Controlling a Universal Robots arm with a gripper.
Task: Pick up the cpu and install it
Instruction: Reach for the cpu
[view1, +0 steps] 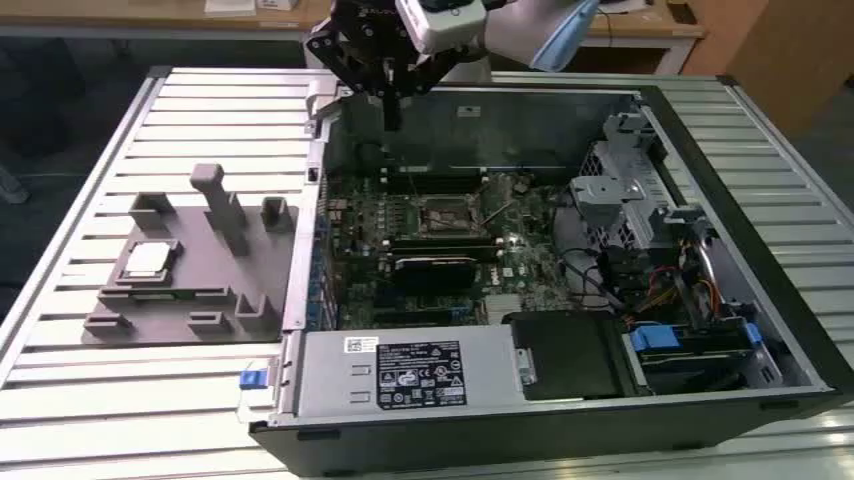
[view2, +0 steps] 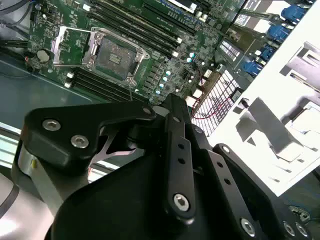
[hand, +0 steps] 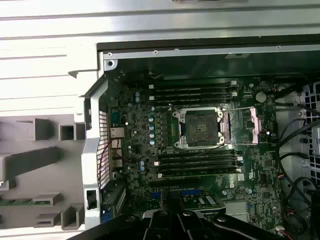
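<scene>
Pick step hasn't really started imo: gripper hovers over the computer case, fingers clenched on nothing, while the cpu sits on the grey fixture well apart, so they'd need opening.

Gripper hanging above case far wall, open air all around. Socket lying uncovered, open from above; memory slots flanking it low. Drive cage and cables crowding exterior view's right. Case side wall standing between motherboard and fixture; tall post rising near cpu.
</scene>
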